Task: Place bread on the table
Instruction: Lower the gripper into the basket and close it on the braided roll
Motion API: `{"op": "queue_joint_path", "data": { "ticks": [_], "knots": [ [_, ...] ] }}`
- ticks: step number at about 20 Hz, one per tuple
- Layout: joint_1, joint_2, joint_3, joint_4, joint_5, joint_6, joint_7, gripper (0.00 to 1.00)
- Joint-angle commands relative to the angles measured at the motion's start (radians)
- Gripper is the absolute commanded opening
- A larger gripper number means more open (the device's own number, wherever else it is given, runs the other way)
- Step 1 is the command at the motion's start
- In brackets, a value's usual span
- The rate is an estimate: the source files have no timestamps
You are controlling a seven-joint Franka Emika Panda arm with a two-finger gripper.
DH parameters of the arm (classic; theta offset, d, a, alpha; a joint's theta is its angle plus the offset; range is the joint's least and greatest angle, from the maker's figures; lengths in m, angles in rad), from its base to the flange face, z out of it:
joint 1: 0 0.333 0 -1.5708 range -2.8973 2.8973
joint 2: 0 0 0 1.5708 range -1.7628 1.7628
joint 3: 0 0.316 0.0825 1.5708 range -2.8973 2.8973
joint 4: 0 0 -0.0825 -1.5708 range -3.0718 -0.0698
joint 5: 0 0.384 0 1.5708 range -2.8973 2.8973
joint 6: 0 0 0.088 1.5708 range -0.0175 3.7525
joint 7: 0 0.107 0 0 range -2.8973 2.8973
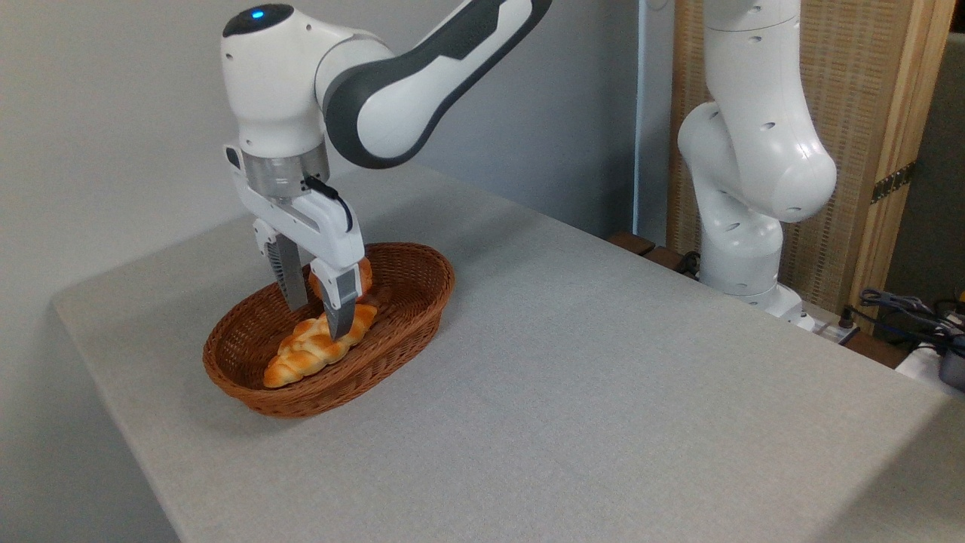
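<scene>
The bread [317, 348] lies lengthwise in the wicker basket [411, 302] near the surface's [603, 377] left edge. The fingers [341, 305] stand wide apart, straddling its upper end, positioned to close across the loaf's narrow width.

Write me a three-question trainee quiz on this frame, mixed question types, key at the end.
1. True or false: the braided bread already lies on the grey table.
2. The pincer is: A) shut on the round bun, B) open, its fingers straddling the braided bread, C) raised well clear of the basket.
3. Name the other thing in the wicker basket besides the braided loaf.

Key:
1. False; it lies inside the basket.
2. B
3. A round orange bun, mostly hidden behind the pincer.
</scene>
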State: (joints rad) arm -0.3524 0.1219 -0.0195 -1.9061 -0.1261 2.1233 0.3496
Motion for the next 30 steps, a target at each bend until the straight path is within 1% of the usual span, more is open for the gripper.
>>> {"op": "queue_joint_path", "data": {
  "ticks": [1, 2, 3, 4, 6, 7, 9, 14, 16, 19, 22, 25, 28, 30],
  "knots": [
    [-0.007, -0.004, -0.002, -0.079, -0.003, 0.11, -0.004, 1.0],
    [-0.007, -0.004, -0.005, -0.083, -0.003, 0.13, -0.004, 0.87],
    [-0.007, -0.002, -0.007, -0.083, -0.003, 0.136, -0.003, 0.77],
    [-0.005, -0.002, -0.007, -0.083, -0.003, 0.136, 0.003, 0.57],
    [-0.005, -0.002, -0.007, -0.083, -0.003, 0.136, 0.005, 0.38],
    [-0.005, -0.002, -0.007, -0.083, -0.003, 0.136, 0.006, 0.32],
    [-0.003, -0.004, -0.007, -0.082, -0.003, 0.135, 0.009, 0.28],
    [-0.003, -0.01, -0.007, -0.08, -0.003, 0.11, 0.04, 0.24],
    [-0.003, -0.01, -0.007, -0.079, -0.003, 0.11, 0.042, 0.18],
    [-0.003, -0.016, -0.007, -0.077, -0.003, 0.11, 0.04, 0.16],
    [-0.003, -0.024, -0.007, -0.074, -0.004, 0.11, 0.051, 0.1],
    [-0.003, -0.027, -0.007, -0.07, -0.004, 0.11, 0.052, 0.09],
    [0.0, -0.05, 0.001, -0.057, -0.015, 0.101, 0.046, 0.09],
    [0.006, -0.054, 0.007, 0.004, -0.017, 0.022, 0.048, 0.09]
  ]
}}
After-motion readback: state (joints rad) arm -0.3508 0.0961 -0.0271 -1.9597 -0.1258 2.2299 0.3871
